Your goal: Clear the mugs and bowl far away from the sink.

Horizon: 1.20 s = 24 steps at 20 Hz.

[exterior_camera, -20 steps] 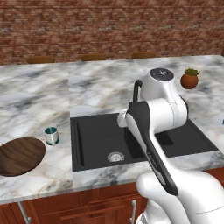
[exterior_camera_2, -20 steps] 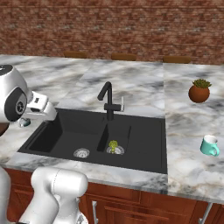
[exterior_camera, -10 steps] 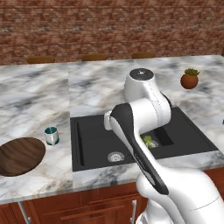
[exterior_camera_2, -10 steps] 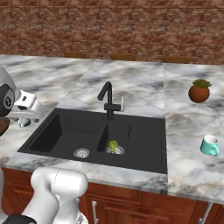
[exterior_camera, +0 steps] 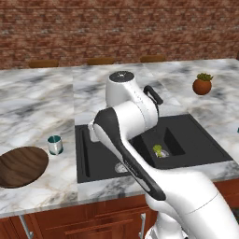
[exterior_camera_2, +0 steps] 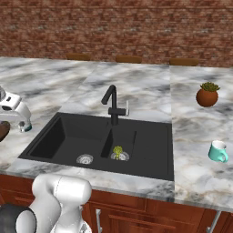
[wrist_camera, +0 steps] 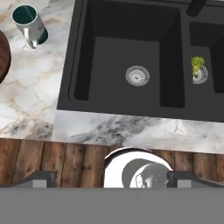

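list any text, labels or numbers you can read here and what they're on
None readable: no words, labels, brands or numbers show on the mugs, bowl, sink, faucet, plant pot, counter or brick wall.

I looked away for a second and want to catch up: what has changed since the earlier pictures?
The arm swung left over the sink, toward the mug beside the bowl. Nothing was taken hold of; the jaws are open. Both mugs, the bowl and the plant pot stayed put.
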Tool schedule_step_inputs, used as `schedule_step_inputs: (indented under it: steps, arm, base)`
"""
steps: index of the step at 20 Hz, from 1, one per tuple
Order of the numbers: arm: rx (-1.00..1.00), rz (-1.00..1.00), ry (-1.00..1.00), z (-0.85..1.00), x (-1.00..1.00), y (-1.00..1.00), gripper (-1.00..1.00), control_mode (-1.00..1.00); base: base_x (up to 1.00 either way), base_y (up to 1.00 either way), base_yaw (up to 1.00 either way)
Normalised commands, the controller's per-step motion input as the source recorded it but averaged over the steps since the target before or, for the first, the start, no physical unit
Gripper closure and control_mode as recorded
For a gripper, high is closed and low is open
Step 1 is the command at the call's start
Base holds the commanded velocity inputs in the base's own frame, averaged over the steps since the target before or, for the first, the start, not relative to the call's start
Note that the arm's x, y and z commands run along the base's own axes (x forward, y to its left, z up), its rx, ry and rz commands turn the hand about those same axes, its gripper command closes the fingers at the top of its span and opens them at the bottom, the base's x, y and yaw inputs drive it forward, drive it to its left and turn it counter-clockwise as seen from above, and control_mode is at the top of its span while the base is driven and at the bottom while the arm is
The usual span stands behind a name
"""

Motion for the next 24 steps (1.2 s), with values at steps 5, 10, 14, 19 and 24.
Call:
schedule_step_inputs:
  steps: [5,10,14,19,24]
  arm:
    - [0.02,0.06,0.03,-0.1,0.01,0.44,-1.0,-1.0]
    - [0.07,0.09,0.0,-0.29,0.0,0.36,-1.0,-1.0]
    - [0.07,0.04,0.0,-0.33,0.13,0.34,-1.0,-1.0]
    - [0.13,0.0,0.0,-0.46,0.17,0.41,-1.0,-1.0]
    - [0.12,-0.01,0.0,-0.28,0.28,0.37,-1.0,-1.0]
  base:
    - [0.0,0.0,0.0]
    - [0.0,0.0,0.0]
    - [0.0,0.0,0.0]
    - [0.0,0.0,0.0]
    - [0.0,0.0,0.0]
